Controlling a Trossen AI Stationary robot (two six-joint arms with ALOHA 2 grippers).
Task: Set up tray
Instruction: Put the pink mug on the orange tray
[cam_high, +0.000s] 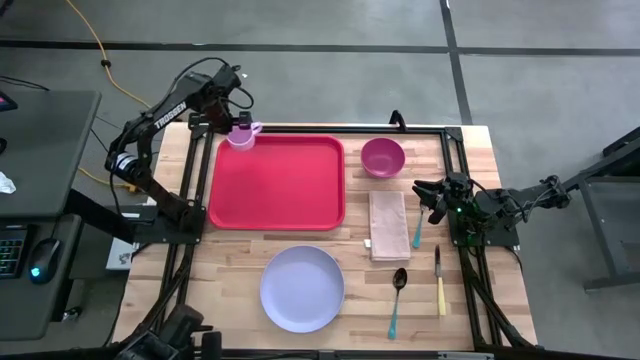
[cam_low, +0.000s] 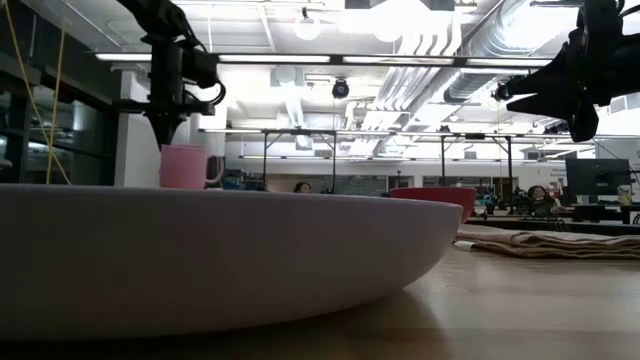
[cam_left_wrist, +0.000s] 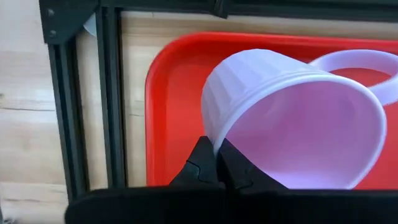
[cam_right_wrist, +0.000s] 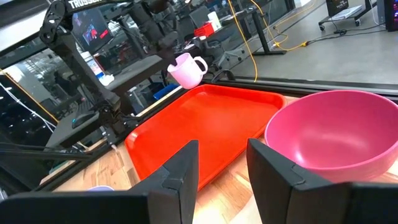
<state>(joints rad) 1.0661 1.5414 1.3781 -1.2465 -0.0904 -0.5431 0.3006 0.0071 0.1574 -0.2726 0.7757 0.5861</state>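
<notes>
The red tray (cam_high: 276, 182) lies flat on the table's far left part. A pale pink mug (cam_high: 241, 133) with a loop handle hangs tilted over the tray's far left corner (cam_left_wrist: 163, 68), with my left gripper (cam_high: 236, 118) shut on it from above. The low view shows the mug (cam_low: 185, 166) below that gripper (cam_low: 163, 135); the plate hides its base. My right gripper (cam_right_wrist: 221, 168) waits open and level at the table's right, near a magenta bowl (cam_right_wrist: 329, 134), touching nothing. My left gripper pinches the mug's wall at the rim (cam_left_wrist: 219, 142), on the side away from the handle, one finger inside the mug and one outside. The fingers point down from above. The mug hangs tilted; whether its base touches the tray I cannot tell.
The magenta bowl (cam_high: 382, 157) stands right of the tray. A folded beige napkin (cam_high: 389, 225) lies below it, with a fork (cam_high: 418, 228) beside. A lavender plate (cam_high: 302, 288), a spoon (cam_high: 398, 298) and a knife (cam_high: 439, 282) lie near the front edge.
</notes>
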